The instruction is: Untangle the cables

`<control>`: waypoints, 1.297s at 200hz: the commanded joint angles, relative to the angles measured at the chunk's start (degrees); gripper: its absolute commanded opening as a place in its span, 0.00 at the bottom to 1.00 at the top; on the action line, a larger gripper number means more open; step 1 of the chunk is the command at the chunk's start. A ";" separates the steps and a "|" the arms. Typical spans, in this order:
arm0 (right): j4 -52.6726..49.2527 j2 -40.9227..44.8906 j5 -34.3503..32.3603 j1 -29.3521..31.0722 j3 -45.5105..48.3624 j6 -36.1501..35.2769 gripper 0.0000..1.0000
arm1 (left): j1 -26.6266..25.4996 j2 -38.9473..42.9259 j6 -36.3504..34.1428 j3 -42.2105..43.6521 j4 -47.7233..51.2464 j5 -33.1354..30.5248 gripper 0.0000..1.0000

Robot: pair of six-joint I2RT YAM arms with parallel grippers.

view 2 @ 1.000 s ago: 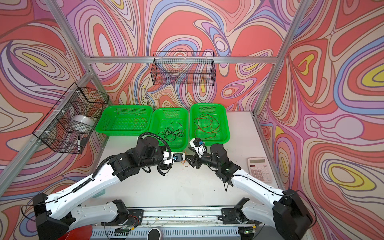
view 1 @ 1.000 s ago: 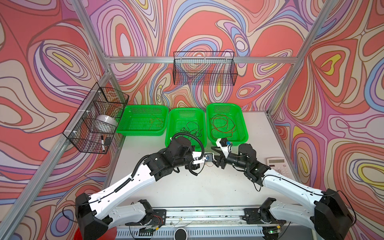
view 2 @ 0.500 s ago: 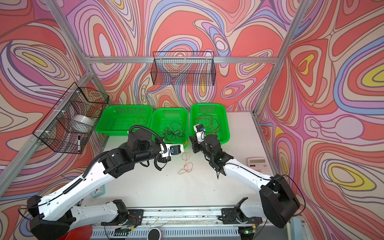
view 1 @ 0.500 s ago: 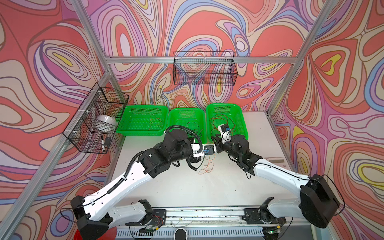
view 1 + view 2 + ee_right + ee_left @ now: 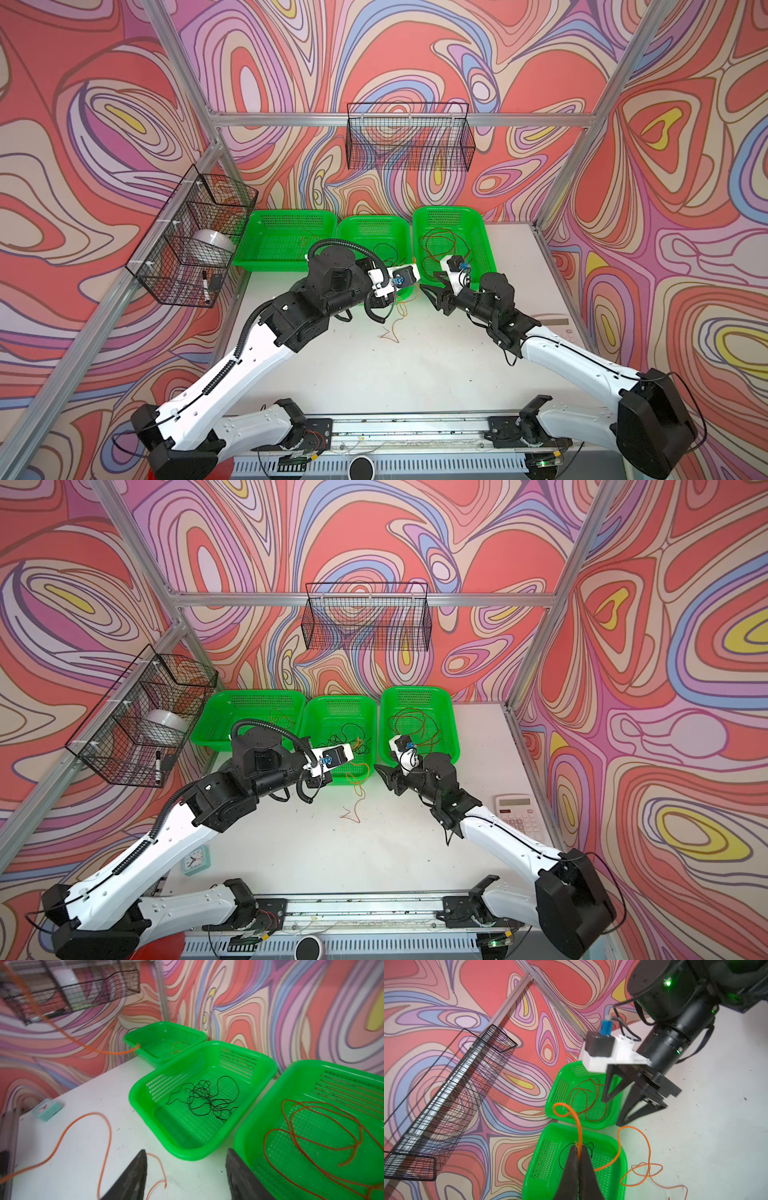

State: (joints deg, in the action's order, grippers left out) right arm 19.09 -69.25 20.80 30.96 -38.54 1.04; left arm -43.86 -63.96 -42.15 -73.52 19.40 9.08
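White surface point(image 5: 415, 374) fills the floor of the cell, and two white-and-black arms reach over it from the near edge, the left arm point(image 5: 257, 357) and the right arm point(image 5: 573, 365). One black wire basket point(image 5: 409, 137) hangs on the back wall. A second wire basket point(image 5: 187, 245), on the left wall, holds a white roll and a marker. Three green plastic baskets stand in a row along the far edge: the left basket point(image 5: 291, 212), the middle basket point(image 5: 372, 218) and the right basket point(image 5: 446, 209). A calculator point(image 5: 519, 816) lies by the right edge and a small teal clock point(image 5: 195, 860) near the left arm. The left hand point(image 5: 578, 1148) hangs over the near part of the middle basket, its fingers pinched tight on the orange cable point(image 5: 579, 1132). From that grip the cable curls up in a loop, and its other part runs over the basket's rim and trails in loose bends on the surface between the two hands. The right hand point(image 5: 186, 1152) sits just in front of the middle and right baskets, its fingers spread wide and holding nothing. The black cable point(image 5: 207, 1099) lies bunched in the middle basket, the red cable point(image 5: 324, 1148) lies in wide loops in the right basket, and a short orange strand point(image 5: 176, 1049) lies in the left basket.
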 commanded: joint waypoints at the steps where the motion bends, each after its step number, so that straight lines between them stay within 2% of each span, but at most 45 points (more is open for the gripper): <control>1: 8.75 -2.07 12.93 0.39 3.99 3.40 0.66 | 0.17 -0.70 2.81 -0.14 -7.09 -1.94 0.00; 19: 16.58 -4.94 13.60 1.48 4.67 4.97 0.68 | 0.19 -0.95 3.76 -0.13 -9.96 -3.09 0.00; 50: 21.63 -13.23 13.18 4.02 -0.59 4.66 0.70 | 0.31 -1.77 5.36 -1.13 -13.60 -3.76 0.00; 68: 24.40 -17.87 9.10 5.11 -3.03 5.28 0.67 | 0.28 -2.63 6.01 -2.36 -15.86 -4.67 0.00; 87: 25.03 -21.68 7.98 5.16 -5.12 6.34 0.57 | 0.35 -3.56 5.90 -3.57 -19.30 -6.83 0.00; 99: 25.30 -23.25 9.91 5.16 -6.25 7.49 0.45 | 0.67 -4.72 5.40 -5.36 -20.70 -9.66 0.00; 117: 26.34 -25.07 12.12 5.61 -6.85 9.40 0.34 | 1.80 -6.64 4.72 -8.89 -22.22 -12.46 0.00; 140: 26.93 -26.05 12.09 6.42 -6.26 10.32 0.30 | 3.35 -8.85 4.02 -13.82 -24.39 -13.80 0.00; 176: 27.29 -29.35 13.87 7.39 -7.01 12.59 0.14 | 6.70 -12.93 2.82 -21.99 -25.74 -13.92 0.00; 236: 30.92 -33.57 14.45 7.98 -8.16 16.05 0.15 | 14.04 -19.25 2.24 -33.03 -27.35 -13.57 0.00; 259: 29.43 -33.17 14.65 7.99 -8.34 15.88 0.16 | 18.70 -22.46 2.93 -38.03 -27.05 -13.31 0.00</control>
State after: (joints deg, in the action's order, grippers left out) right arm 48.01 -101.73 34.59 38.72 -45.76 16.03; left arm -29.12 -83.83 -38.79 -106.69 -5.82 -4.32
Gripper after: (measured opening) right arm 0.157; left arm 0.047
